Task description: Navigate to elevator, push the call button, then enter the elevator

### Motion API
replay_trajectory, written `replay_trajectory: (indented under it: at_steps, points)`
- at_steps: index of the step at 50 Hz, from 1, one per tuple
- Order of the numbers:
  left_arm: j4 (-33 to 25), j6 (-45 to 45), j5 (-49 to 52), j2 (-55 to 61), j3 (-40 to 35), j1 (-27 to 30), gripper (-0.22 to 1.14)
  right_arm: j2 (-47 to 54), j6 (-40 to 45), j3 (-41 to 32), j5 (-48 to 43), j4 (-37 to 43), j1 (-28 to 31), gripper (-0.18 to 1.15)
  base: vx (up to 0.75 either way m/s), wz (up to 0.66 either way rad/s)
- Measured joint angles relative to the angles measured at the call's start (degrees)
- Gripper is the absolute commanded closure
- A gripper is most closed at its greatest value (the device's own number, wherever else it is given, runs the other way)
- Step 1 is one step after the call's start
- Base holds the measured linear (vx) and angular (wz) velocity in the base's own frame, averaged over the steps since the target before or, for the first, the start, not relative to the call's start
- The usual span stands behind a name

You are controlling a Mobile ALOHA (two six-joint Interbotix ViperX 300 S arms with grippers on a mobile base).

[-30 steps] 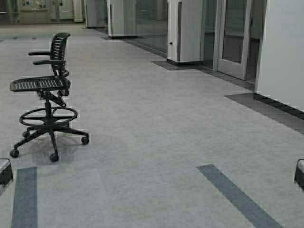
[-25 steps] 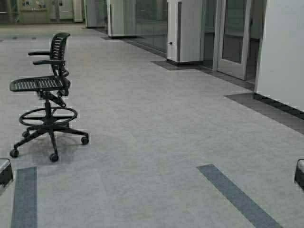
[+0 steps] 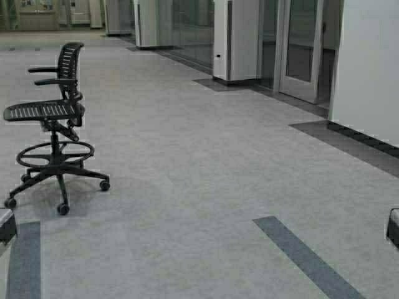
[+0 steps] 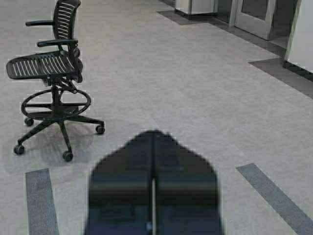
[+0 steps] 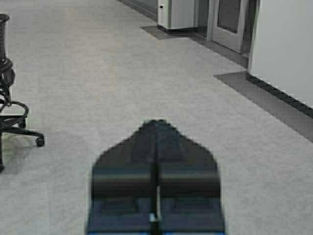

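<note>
In the high view my left hand (image 3: 6, 225) shows only as a dark corner cut off at the left edge, and my right hand (image 3: 393, 228) the same at the right edge. In each wrist view my own hand (image 4: 153, 142) (image 5: 156, 129) is a blurred dark wedge, its lower part cut off by the bottom edge. The black mesh office chair on castors (image 5: 10, 105) is sliced by the right wrist view's edge, part of its backrest, base and column showing. The glass-panelled white-framed door (image 3: 299, 50) loses its top to the frame, and the far end of the hall (image 3: 37, 12) is too small to make out
</note>
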Motion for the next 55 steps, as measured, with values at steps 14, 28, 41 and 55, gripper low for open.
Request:
replay_trajectory:
  at_steps: [14,28,41,55]
  points:
    - [0.3,0.4,-1.6,0.0,0.6,0.0,0.89,0.1,0.0,0.0,-0.1,0.0,0.0,0.92,0.23,0.07]
    - [0.4,0.4,-2.2,0.1,1.0,0.0,0.89,-3.4,0.0,0.1,-0.1,0.0,0.0,0.92,0.34,0.24]
    - [0.3,0.5,-2.5,0.3,1.4,0.0,0.89,-4.4,0.0,0.7,-0.1,0.0,0.1,0.92,0.42,0.48]
    - [0.4,0.2,-3.3,0.4,1.5,0.0,0.89,-4.4,0.0,0.9,-0.9,0.0,0.0,0.92,0.42,0.43]
